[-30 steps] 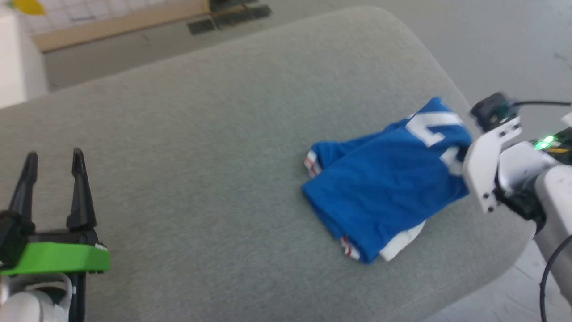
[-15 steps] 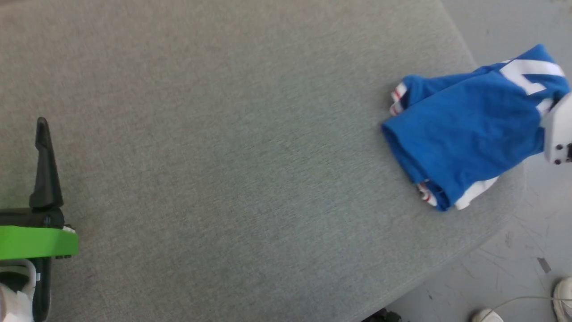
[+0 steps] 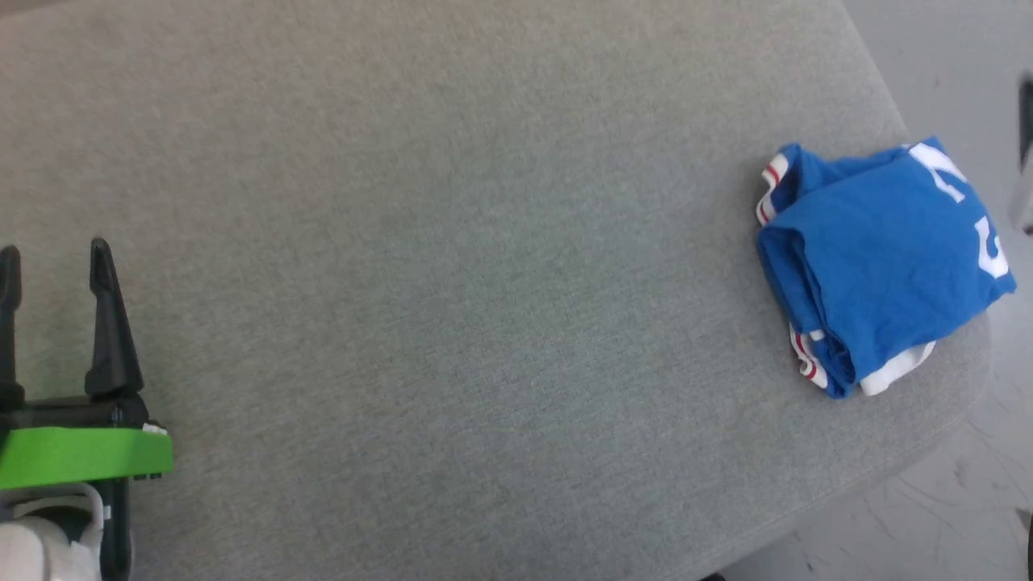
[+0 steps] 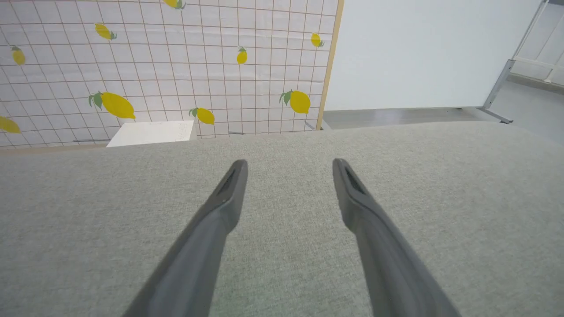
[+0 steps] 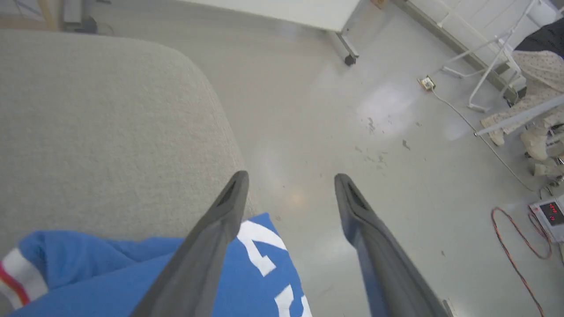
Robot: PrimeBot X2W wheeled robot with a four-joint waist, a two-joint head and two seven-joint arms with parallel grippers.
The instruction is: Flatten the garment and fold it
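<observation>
Blue garment [image 3: 884,262] folded into compact bundle, right side of frame, near rounded grey edge; white lettering on top, white-red sleeve trim showing along left side.

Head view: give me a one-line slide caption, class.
Roughly folded blue garment lies near the grey cushion's right corner; the open left claw sits at lower left.
</observation>
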